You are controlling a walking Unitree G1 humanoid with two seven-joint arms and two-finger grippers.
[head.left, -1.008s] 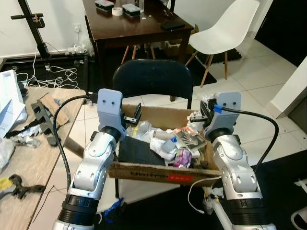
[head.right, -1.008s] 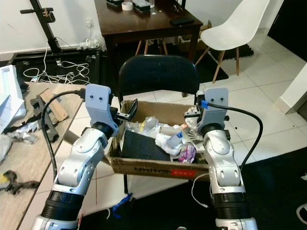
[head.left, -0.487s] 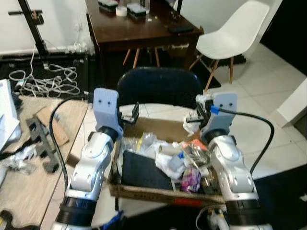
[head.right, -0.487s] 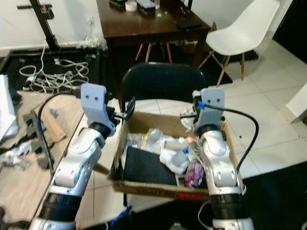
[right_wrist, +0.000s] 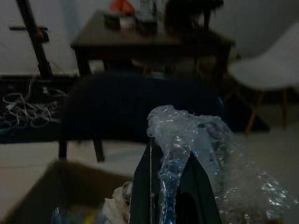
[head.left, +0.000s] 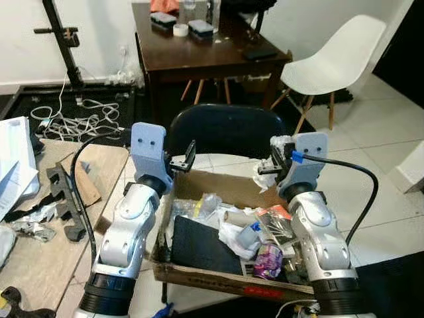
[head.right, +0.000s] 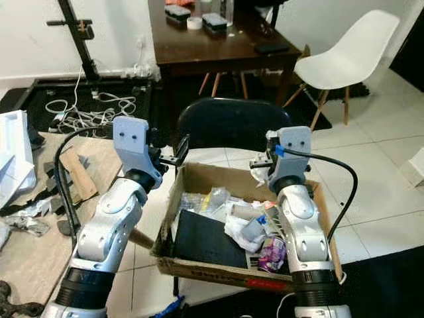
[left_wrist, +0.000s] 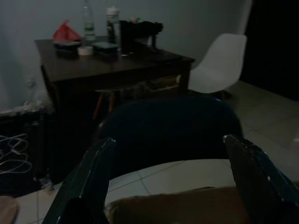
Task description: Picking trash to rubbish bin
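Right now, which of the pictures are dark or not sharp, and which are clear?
Both eye views are bright and sharp: the cardboard box of trash reads clearly. The left wrist view is very dim, though the black chair shows. The right wrist view is dim and soft, but the crumpled plastic wrap is fairly sharp.

White tiled floor (head.left: 371,165), white wall (head.left: 20,40) at 10–11 o'clock. Dark wooden table (head.left: 205,56) at 12, with small items on top, too small to identify. White shell chair (head.left: 334,56) on wooden legs at 1–2 o'clock, beside the table. Black chair (head.left: 222,129) dead centre, nearer than the table. Light wood tabletop (head.left: 46,248) at 8–9 o'clock, cluttered with papers and black parts. Black stand (head.left: 63,33) at 11, white cables (head.left: 66,119) tangled on the floor below it. Dark mat (head.left: 397,278) at 4–5 o'clock.
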